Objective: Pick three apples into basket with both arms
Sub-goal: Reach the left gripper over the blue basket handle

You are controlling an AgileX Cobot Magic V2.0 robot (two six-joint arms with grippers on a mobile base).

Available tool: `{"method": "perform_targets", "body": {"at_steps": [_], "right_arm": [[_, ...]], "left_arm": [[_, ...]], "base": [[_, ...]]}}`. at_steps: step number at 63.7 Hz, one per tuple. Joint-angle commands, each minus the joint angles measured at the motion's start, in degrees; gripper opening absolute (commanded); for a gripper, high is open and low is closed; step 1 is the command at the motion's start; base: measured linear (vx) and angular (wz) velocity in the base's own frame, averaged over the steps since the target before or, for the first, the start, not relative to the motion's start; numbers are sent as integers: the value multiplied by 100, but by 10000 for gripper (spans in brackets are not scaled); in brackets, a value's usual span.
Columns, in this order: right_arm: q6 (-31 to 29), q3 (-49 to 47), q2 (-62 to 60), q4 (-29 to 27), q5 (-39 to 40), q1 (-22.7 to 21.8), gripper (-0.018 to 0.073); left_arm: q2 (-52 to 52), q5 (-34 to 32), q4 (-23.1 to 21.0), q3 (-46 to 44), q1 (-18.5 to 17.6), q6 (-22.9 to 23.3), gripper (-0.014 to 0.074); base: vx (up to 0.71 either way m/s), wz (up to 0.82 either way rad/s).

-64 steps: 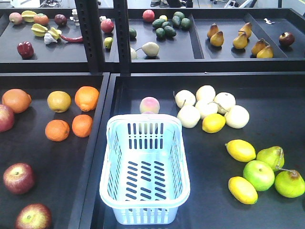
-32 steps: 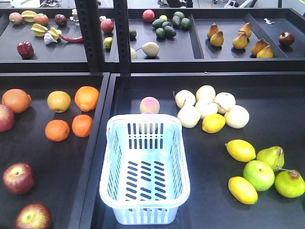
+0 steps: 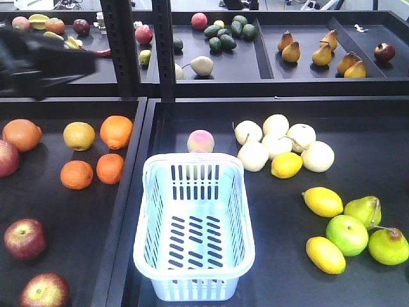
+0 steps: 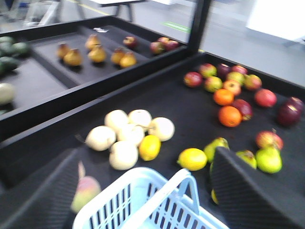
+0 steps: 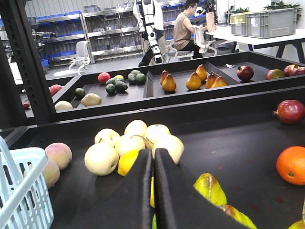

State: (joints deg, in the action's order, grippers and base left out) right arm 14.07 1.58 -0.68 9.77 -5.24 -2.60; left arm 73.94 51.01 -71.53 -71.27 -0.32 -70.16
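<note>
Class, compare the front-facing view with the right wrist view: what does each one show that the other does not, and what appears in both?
Only the front-facing view shows the left tray's red apples, the basket with its empty inside, and a blurred arm. Only the right wrist view shows the right tool, fingers together, and a seated person behind. Both show the basket, the pale round fruits and the brown pears.
</note>
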Motion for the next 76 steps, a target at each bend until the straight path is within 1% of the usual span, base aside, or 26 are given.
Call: {"method": "perform_targets", "body": {"at_steps": [1, 5, 14, 25, 34, 38, 45, 55, 63, 73, 76], "right_arm": [[-39, 77, -65, 49, 434, -26, -4], [-39, 77, -65, 49, 434, -26, -4], [-39, 77, -65, 49, 434, -26, -4], [-39, 77, -65, 49, 434, -26, -4], [-39, 77, -65, 49, 434, -26, -4], [-39, 77, -65, 49, 434, -26, -4], [-39, 77, -65, 49, 434, -26, -4], [-39, 77, -65, 49, 434, -26, -4], [-39, 77, -65, 49, 434, -26, -4], [-39, 77, -65, 49, 434, -26, -4], [-39, 77, -65, 49, 434, -26, -4]], "left_arm": [[319, -23, -60, -543, -497, -338, 609], [594, -118, 294, -754, -800, -480, 605], [1258, -292, 996, -1191, -1303, -480, 587], [1926, -479, 1706, -1495, -1643, -480, 586], [2242, -490, 2064, -1521, -1824, -480, 586], [2344, -503, 2181, -1521, -1877, -480, 586], [2462, -559, 2181, -1521, -1928, -480, 586], [2569, -818, 2184, -1521, -1985, -485, 586], [2673, -742, 2205, -1521, -1984, -485, 586], [2862, -634, 2468, -1521, -1984, -485, 586], [2919, -628, 2490, -1521, -1984, -485, 586]], "base": [[0, 0], [0, 0], [0, 0], [0, 0], [0, 0], [0, 0], [0, 0], [0, 0], [0, 0], [0, 0], [0, 0]]}}
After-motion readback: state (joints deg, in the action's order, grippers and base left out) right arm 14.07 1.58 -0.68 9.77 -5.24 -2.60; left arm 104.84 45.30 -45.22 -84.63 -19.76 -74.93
